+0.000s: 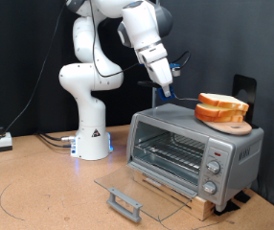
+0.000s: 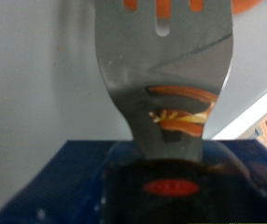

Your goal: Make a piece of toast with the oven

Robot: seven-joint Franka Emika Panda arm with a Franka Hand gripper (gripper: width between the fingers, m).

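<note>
With the oven (image 1: 194, 151) door already lying open just below it, the gripper (image 1: 164, 89) is gripping a spatula (image 2: 166, 70) and hovering beside the toast (image 1: 221, 104), which is sitting on a board (image 1: 235, 125) atop the oven, not yet loaded.

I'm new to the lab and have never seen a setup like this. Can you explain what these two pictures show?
The white machine is a robot arm; its gripper hangs above the oven. One picture comes from a camera off the arm, the other from a camera on its hand. The oven's glass door lies open. On its roof a round wooden board carries bread slices. The hand carries a metal spatula, which fills the hand view; the blue fingers themselves are visible at the bottom there.
</note>
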